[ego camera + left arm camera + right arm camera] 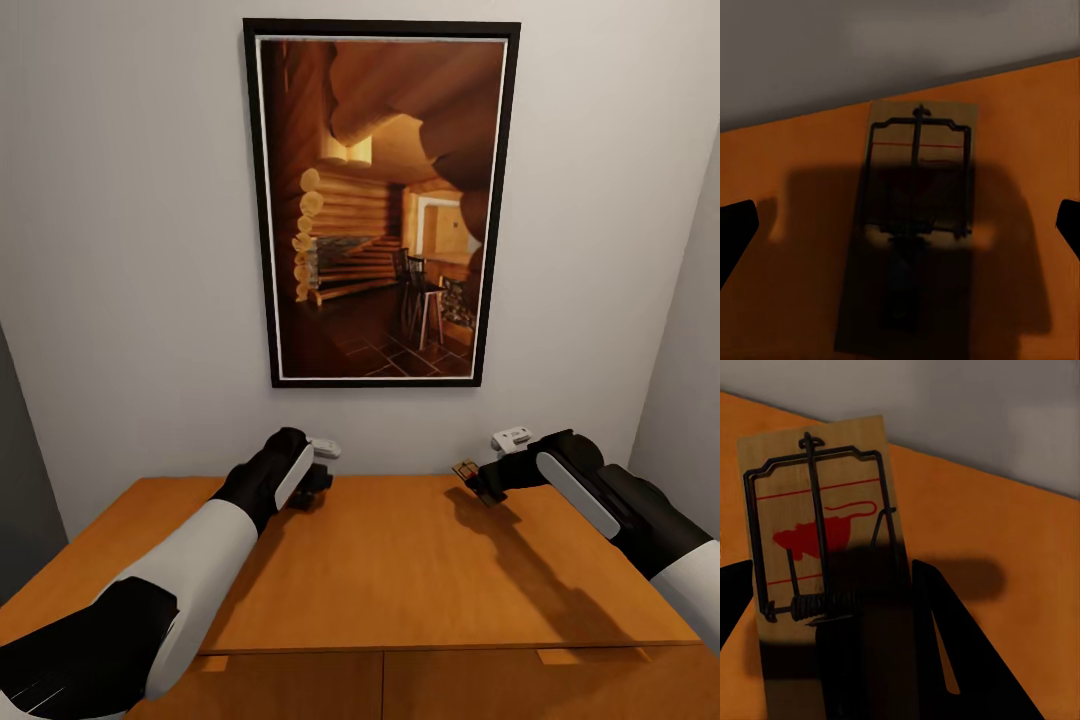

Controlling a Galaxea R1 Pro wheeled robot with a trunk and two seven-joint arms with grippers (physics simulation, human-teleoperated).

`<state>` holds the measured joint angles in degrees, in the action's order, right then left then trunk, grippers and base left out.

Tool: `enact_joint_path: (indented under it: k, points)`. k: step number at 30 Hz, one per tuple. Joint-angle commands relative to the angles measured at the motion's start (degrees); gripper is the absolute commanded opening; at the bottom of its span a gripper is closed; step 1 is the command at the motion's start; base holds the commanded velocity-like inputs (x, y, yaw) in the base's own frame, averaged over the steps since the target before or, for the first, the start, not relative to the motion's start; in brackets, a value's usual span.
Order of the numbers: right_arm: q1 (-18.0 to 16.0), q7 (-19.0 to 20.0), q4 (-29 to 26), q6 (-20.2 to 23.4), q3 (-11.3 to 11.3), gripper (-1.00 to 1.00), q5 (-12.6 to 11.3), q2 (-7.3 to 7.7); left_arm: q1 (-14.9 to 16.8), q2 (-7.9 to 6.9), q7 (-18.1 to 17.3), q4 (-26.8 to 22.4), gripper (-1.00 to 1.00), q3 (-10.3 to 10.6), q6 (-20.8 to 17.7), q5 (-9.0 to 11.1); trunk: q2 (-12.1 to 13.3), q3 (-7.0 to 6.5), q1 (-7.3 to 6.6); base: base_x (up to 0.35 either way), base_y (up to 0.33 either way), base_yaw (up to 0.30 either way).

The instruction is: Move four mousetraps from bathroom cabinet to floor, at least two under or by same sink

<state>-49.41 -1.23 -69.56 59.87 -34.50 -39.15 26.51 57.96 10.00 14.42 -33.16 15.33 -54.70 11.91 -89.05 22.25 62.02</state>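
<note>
The right pincer (478,484) pinches one mousetrap (466,469), lifted at two o'clock over the cabinet (400,570) top. The left pincer (312,487), spread, hovers over a second mousetrap (911,225) lying at eleven o'clock. None has reached the floor yet.

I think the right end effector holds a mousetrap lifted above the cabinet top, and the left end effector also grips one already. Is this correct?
Not quite. In the left wrist view the mousetrap lies flat on the cabinet between the open fingers, not gripped. The right end effector does hold its mousetrap raised above the top.
</note>
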Motion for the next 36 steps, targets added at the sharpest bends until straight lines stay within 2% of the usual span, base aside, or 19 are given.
enact_joint_path:
  k: [1, 11, 19, 21, 28, 36]
  points:
    - [-0.07, -0.25, -0.05, 0.13, -0.13, -1.00, -0.27, 0.05, 0.05, 0.00, 0.55, 0.14, 1.00, 0.13, -0.14, 0.60, -0.04, 0.07, 0.00, 0.000, 0.000, 0.000]
    - [-0.07, -0.26, -0.05, 0.13, -0.13, -1.00, -0.31, 0.03, 0.05, 0.00, 0.52, 2.57, 1.00, 0.14, 1.50, 0.63, -0.04, 0.07, 0.00, 0.000, 0.000, 0.000]
    - [-0.07, -0.26, -0.05, 0.13, -0.24, -1.00, -0.31, 0.03, 0.05, 0.00, 0.52, 3.43, 1.00, 0.14, 1.99, 0.65, -0.04, 0.07, 0.00, 0.000, 0.000, 0.000]
    - [-0.07, 0.03, 0.60, 0.13, -0.13, -1.00, 0.04, 0.69, -0.07, -0.09, 0.65, 3.27, 1.00, -0.20, 1.80, 0.45, -0.04, 0.08, 0.00, 0.000, 0.000, 0.000]
    - [-0.07, 0.03, 1.19, 0.13, -0.13, -1.00, 0.04, 0.60, -0.11, -0.11, 0.69, 3.23, 1.00, -0.21, 1.79, 0.46, -0.04, 0.08, 0.00, 0.000, 0.000, 0.000]
    - [-0.07, 0.90, 1.04, 0.13, -0.21, -1.00, -0.27, 2.90, -0.12, -0.12, 0.70, 3.10, 1.00, -0.21, 1.71, 0.48, -0.04, 0.08, 0.00, 0.000, 0.000, 0.000]
